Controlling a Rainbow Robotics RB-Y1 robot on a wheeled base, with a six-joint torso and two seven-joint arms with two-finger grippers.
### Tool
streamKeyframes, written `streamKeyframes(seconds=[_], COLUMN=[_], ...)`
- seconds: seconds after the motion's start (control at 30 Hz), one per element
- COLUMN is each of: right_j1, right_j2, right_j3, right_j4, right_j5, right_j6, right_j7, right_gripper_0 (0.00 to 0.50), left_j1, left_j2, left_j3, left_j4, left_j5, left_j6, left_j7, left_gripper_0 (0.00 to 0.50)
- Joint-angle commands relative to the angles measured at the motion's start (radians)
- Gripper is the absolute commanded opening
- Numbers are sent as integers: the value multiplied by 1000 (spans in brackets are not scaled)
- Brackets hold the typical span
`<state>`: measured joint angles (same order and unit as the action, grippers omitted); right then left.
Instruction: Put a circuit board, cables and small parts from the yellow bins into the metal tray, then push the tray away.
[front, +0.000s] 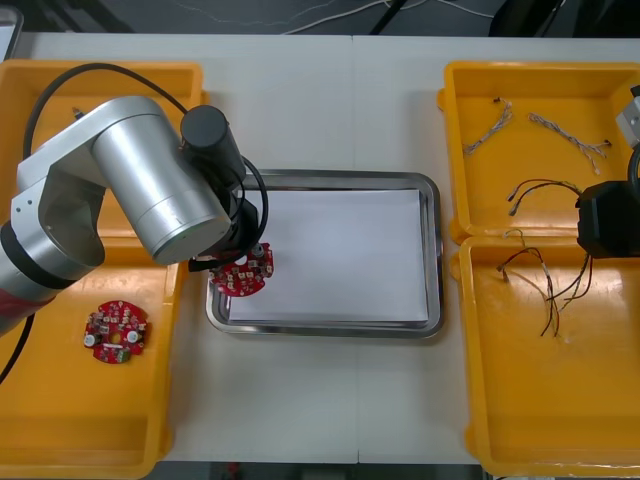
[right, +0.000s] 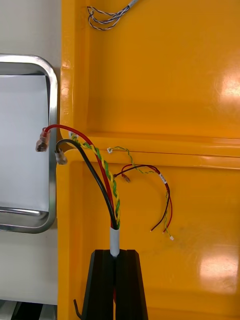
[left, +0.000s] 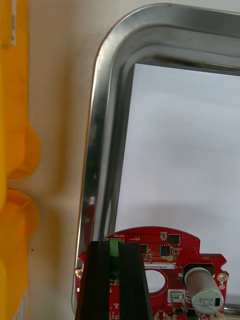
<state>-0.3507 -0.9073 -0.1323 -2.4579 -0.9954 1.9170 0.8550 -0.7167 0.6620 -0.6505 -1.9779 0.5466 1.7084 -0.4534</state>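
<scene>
- The left tool (left: 114, 246) was closed narrow on a round red circuit board (front: 243, 275), its black fingers (left: 132, 280) pinching a green part at the board's edge.
- That board hung at the near left corner of the metal tray (front: 432, 250), partly across the shiny rim and partly over the white inside. Whether it touched the tray could not be told.
- A second circuit board (front: 116, 332) lay flat in the near yellow bin (front: 165, 420) left of the tray, well apart from the held one.
- The right tool (right: 115, 252) was clamped on a cable (right: 106, 182) of red, black and twisted yellow-green strands, gripping it at a white sleeve.
- This tool stood over the yellow bins (front: 470, 300) right of the tray, near the wall where the two meet. The cable's red and black ends pointed toward the tray's right rim.
- A loose cable (front: 545, 300) of dark, red and yellow strands lay in the near bin right of the tray, farther from the tray than the held cable's ends.
- Twisted blue and white cables (front: 488, 128) lay in the far bin right of the tray.
- The light tabletop (front: 330, 400) carried the tray between the bins.
</scene>
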Motion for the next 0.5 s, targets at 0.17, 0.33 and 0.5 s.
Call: streamKeyframes(seconds=[0.17, 0.33, 0.5], right_j1=[-25, -25, -25], right_j2=[-38, -38, -38], right_j3=[7, 7, 7], right_j4=[-1, -1, -1], right_j5=[1, 1, 1], right_j6=[3, 3, 3], right_j7=[18, 18, 18], right_gripper_0=[0, 0, 0], left_j1=[-41, -38, -30], left_j2=[-71, -87, -96], left_j3=[-44, -66, -86], left_j4=[-7, 4, 25], left_j5=[-63, -93, -116], left_j6=[-15, -15, -36], left_j7=[13, 12, 9], left_gripper_0=[0, 0, 0])
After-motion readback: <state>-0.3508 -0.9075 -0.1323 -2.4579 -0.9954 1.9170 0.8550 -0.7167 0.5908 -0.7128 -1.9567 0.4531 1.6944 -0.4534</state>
